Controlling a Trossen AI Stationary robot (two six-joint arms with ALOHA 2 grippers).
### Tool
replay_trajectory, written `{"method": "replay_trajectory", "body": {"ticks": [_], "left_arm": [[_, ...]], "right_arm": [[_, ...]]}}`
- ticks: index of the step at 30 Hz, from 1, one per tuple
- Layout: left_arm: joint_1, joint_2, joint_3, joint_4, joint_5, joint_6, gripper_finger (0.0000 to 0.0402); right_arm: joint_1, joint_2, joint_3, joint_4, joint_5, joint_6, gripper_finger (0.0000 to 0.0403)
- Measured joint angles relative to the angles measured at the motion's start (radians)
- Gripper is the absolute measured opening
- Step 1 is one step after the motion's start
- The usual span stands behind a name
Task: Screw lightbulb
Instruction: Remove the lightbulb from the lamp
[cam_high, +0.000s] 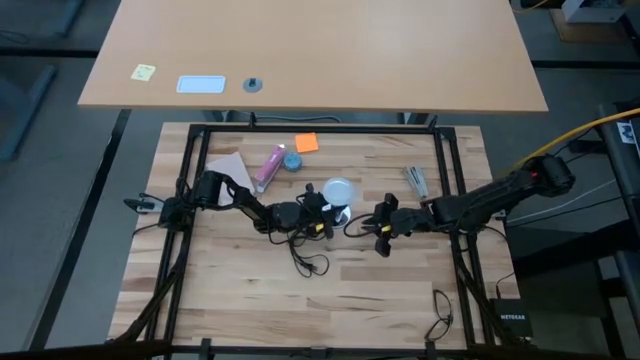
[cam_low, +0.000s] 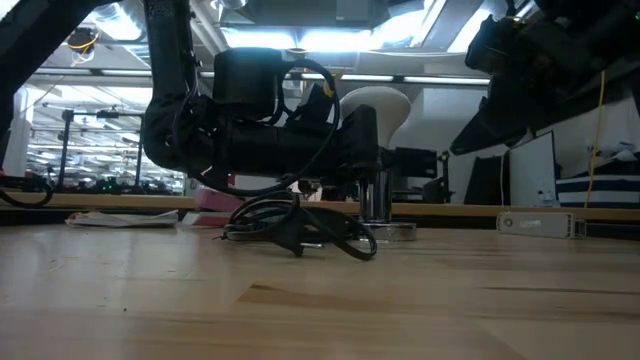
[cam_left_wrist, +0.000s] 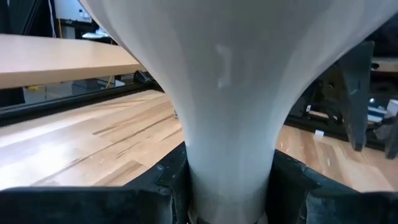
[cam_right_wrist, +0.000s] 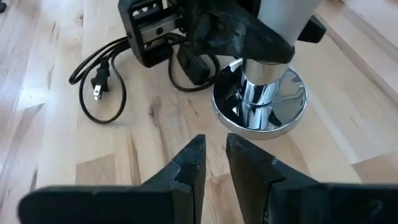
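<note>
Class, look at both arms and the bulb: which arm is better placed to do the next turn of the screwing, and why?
Probably the left. The left gripper is clamped on the neck of the lightbulb, which stands above the silver lamp base. The right gripper hangs apart from the base, holding nothing.

high: overhead, straight down | low: tabletop level | wrists: close; share lightbulb (cam_left_wrist: 230, 93)

The near half of the tabletop (cam_high: 330, 300) lies bare wood, open to a gripper. At centre, the lamp base (cam_right_wrist: 261, 102) is crowded: the left gripper (cam_high: 322, 213) clamps the lightbulb (cam_high: 340, 190) from one side, and the black cord (cam_high: 308, 262) loops just beside it. The right gripper (cam_high: 382, 228), fingers narrowly apart, faces the base across a clear strip.
</note>
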Motion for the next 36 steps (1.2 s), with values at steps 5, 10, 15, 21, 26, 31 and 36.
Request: {"method": "replay_trajectory", "body": {"ticks": [5,10,15,21,26,31,36], "left_arm": [[-0.001,-0.001,0.0,-0.001,0.0,-0.021,0.0139],[-0.003,-0.001,0.0,-0.001,0.0,-0.005,0.0139],[-0.003,-0.001,0.0,-0.001,0.0,-0.003,0.0139],[-0.003,0.0,0.0,0.014,0.0,0.0,0.0139],[-0.004,0.004,-0.003,0.089,0.005,0.045,0.0139],[-0.004,0.005,-0.002,0.093,0.007,0.051,0.0139],[-0.004,0.003,-0.001,0.076,0.006,0.043,0.0139]], "right_arm": [[0.0,0.0,0.0,0.0,-0.029,0.001,0.0074],[0.001,0.0,0.0,0.006,-0.036,0.001,0.0074],[0.001,0.0,0.0,0.02,0.046,0.0,0.0074],[0.0,0.021,0.0,0.089,0.335,-0.032,0.0074],[0.0,0.086,0.0,0.079,0.407,-0.128,0.0074],[-0.008,0.244,0.0,0.087,0.437,-0.024,0.0074],[-0.009,0.42,-0.001,0.183,0.473,0.055,0.0074]]}}
